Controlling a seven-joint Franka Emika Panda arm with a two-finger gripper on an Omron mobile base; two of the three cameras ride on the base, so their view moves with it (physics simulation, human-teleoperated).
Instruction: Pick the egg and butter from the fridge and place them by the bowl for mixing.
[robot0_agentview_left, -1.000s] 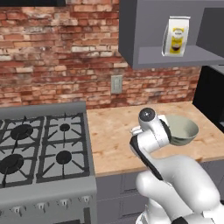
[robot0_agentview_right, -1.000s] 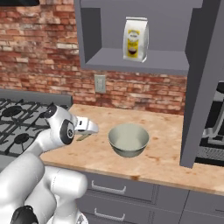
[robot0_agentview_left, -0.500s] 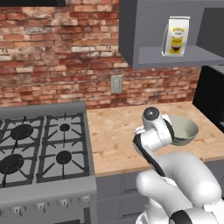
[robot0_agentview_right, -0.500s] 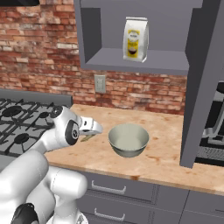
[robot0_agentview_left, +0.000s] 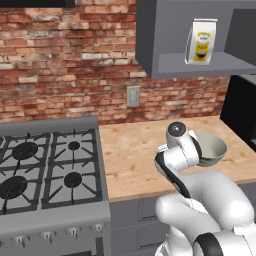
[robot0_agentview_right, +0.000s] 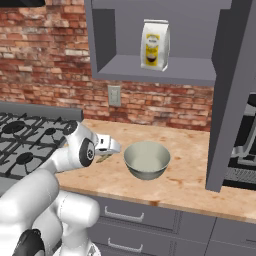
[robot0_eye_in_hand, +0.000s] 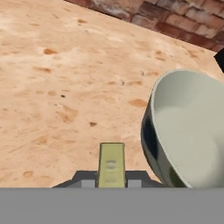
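The gripper (robot0_eye_in_hand: 111, 183) is clamped on the butter (robot0_eye_in_hand: 111, 164), just left of the bowl (robot0_eye_in_hand: 192, 131); the stick looks light, soft, greasy; best pinched mid-length.

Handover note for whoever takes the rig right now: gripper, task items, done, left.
Gripper: shut on the butter, a pale-yellow stick held over the wooden counter, just left of the bowl in the hand view.
Bowl: upright on the counter, nothing in it as far as can be seen; the base views put it under the wall cabinet.
Done: butter picked and carried to the bowl.
Left: set the butter down in the bowl and release. No egg on the counter parts in view, so it probably remains to fetch.
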